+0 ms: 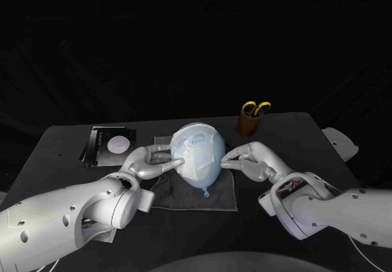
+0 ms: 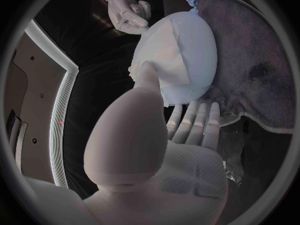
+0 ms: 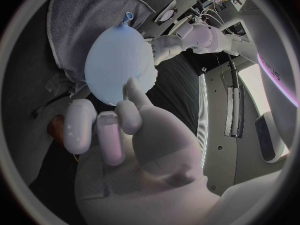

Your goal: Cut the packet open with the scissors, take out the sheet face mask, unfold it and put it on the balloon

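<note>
black table [image 1: 49, 158], sheet mask [image 1: 190, 156] on balloon [image 1: 214, 154]

Left robot hand [image 2: 150, 155]: thumb tip rests on the white sheet mask [image 2: 159, 52] draped over the pale blue balloon [image 2: 197, 55]; fingers [image 2: 199, 119] lie straight at the balloon's left side. Balloon sits on a grey cloth [image 2: 259, 60], knot pointing away from the palm. Right robot hand [image 2: 128, 12] at the balloon's right side, fingertips touching or just beside it.

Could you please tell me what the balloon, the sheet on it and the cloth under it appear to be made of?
Balloon: pale blue rubber or latex by its look, smooth, with a knotted neck.
Sheet mask: thin white fabric, probably, wrinkled and clinging.
Cloth: grey textile, likely towelling, matte, with a stitched hem.
</note>
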### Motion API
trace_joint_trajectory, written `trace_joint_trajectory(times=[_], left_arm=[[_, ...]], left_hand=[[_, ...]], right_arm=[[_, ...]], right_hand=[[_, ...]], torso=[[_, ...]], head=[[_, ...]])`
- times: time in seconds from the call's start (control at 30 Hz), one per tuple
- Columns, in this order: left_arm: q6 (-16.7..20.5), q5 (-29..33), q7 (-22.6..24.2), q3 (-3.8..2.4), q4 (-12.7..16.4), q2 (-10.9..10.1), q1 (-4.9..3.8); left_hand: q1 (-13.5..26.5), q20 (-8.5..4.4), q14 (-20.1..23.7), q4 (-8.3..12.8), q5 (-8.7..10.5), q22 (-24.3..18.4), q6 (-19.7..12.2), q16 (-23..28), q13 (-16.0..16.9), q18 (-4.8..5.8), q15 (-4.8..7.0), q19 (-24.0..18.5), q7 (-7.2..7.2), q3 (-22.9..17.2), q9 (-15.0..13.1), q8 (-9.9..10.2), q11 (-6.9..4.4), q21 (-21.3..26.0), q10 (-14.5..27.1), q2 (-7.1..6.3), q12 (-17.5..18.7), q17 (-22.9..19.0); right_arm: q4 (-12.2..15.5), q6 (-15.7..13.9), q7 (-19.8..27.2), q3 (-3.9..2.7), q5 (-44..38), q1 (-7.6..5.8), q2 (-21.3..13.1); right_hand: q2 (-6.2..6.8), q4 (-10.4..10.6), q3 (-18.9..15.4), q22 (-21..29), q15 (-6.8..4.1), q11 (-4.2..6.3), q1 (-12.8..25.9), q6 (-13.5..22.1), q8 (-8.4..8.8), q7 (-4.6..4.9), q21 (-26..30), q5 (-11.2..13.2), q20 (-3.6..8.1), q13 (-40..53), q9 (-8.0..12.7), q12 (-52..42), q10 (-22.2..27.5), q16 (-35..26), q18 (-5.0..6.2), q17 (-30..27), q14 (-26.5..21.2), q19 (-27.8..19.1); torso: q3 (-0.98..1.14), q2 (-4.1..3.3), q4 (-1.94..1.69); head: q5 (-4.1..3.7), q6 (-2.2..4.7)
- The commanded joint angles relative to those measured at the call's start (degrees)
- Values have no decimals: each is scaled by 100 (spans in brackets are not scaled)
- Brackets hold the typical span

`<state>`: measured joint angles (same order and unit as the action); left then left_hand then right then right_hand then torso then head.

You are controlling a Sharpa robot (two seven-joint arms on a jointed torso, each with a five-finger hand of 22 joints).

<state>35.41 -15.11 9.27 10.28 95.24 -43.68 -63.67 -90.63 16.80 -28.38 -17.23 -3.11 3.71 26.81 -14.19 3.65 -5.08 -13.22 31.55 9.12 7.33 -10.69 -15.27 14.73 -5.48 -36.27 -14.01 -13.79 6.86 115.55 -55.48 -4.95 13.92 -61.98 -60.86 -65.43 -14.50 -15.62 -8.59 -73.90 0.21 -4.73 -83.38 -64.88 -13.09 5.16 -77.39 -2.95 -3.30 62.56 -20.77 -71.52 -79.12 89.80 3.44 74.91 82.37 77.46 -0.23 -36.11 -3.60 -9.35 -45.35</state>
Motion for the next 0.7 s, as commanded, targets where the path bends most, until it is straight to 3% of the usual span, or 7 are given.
trace_joint_trajectory(times=[0.03, 0.17, 0.43, 0.7], left_arm=[[-86, 19, -18, 1, 27, 17, 2], [-93, 31, -28, 1, 43, 16, 2], [-94, 39, -37, 1, 81, 10, 2], [-88, 40, -43, 1, 115, -5, 2]], left_hand=[[5, -17, -4, 1, 5, -7, 29, 19, -1, -66, -15, 38, 760, -7, -1, -14, -11, -32, -45, 29, 15, -5], [12, -15, -8, 1, 5, -10, 37, 26, 0, -66, -14, 32, 759, 0, -2, -14, -12, -30, -60, 24, 19, -7], [12, -15, -8, 1, 5, -10, 37, 26, 0, -66, -14, 32, 759, 0, -2, -14, -12, -30, -60, 24, 19, -7], [12, -15, -8, 1, 5, -10, 37, 26, 0, -66, -14, 32, 759, 0, -2, -14, -12, -30, -60, 24, 19, -7]], right_arm=[[35, -188, 161, -1, 57, 1, 13], [53, -178, 178, -1, 75, 0, 71], [23, -166, 78, -1, 70, 2, 222], [-45, -161, -77, 0, 64, 2, 286]], right_hand=[[278, 76, -241, 32, -285, 393, 678, 197, 153, 4, 50, -14, -34, 2744, -62, -1848, -1088, 20, 96, 1509, 763, -35], [492, 125, -546, 78, -196, 279, 980, 467, 388, 139, 99, -19, -105, 2744, 27, -1848, -1088, 20, 105, 1509, 763, -66], [563, 128, -784, 209, -104, 182, 1069, 635, 565, 244, 226, -28, -201, 2744, 69, -1848, -1088, 20, 143, 1509, 763, -169], [591, 161, -875, 250, -82, 161, 1115, 671, 603, 263, 268, -29, -227, 2744, 69, -1848, -1088, 20, 156, 1509, 763, -201]], torso=[[0, 0, -2], [-1, 2, 1], [-2, -2, -7], [-2, 0, -4]], head=[[0, 4], [-12, 15], [-20, 28], [-8, 30]])
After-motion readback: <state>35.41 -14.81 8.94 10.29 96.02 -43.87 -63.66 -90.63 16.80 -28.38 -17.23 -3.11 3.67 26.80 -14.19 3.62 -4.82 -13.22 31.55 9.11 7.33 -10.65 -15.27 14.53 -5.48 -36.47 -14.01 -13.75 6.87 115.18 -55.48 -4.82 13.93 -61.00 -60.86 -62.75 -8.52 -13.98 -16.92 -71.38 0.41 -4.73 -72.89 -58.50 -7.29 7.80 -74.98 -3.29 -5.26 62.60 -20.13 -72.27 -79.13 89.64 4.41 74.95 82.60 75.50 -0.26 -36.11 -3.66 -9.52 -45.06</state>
